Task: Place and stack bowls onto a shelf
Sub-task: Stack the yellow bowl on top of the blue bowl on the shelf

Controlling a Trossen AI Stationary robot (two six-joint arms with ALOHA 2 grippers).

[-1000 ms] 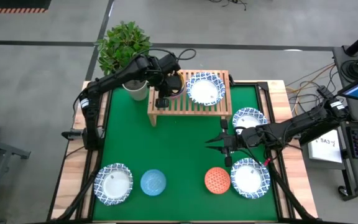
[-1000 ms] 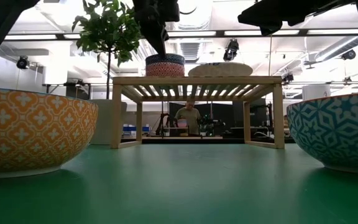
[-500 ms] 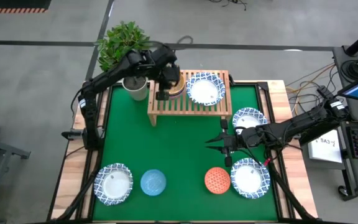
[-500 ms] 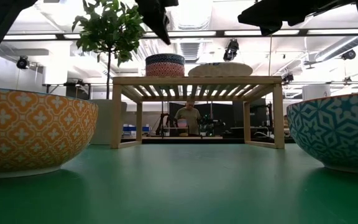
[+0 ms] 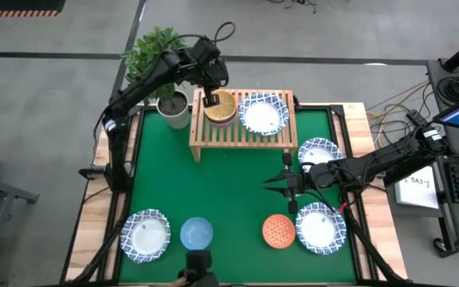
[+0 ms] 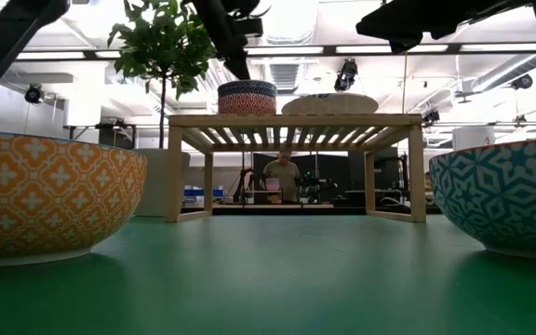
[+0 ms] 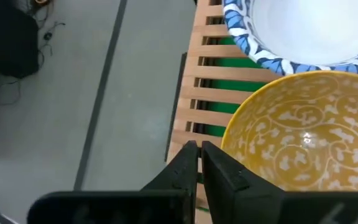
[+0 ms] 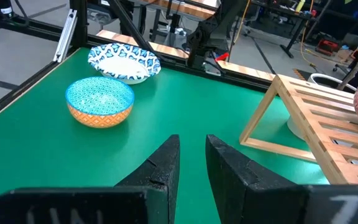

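Note:
The light-wood shelf [image 5: 241, 131] stands at the table's far side. Its left half carries a small bowl, yellow inside [image 5: 220, 106] [image 7: 297, 143]. Its right half carries a wide white bowl with a blue rim [image 5: 263, 113]. My left gripper [image 5: 208, 96] [image 7: 196, 155] is shut with nothing in it. It hangs just above the shelf's far left corner, beside the yellow bowl's rim and clear of it in the low view [image 6: 242, 73]. My right gripper [image 5: 271, 180] [image 8: 191, 155] waits open over the green mat. The other bowls rest on their bases on the mat.
Near the front edge stand a wide white bowl [image 5: 145, 235], a light blue bowl [image 5: 196, 233], an orange-red dotted bowl [image 5: 278, 230] and another wide white bowl [image 5: 320, 227]. A third wide one [image 5: 319, 150] lies under my right arm. A potted plant [image 5: 174, 112] stands left of the shelf.
My left gripper has drawn back from over the yellow bowl toward the table's far edge and risen a little. The bowl's inside now shows, and the bowl stays where it was on the shelf.

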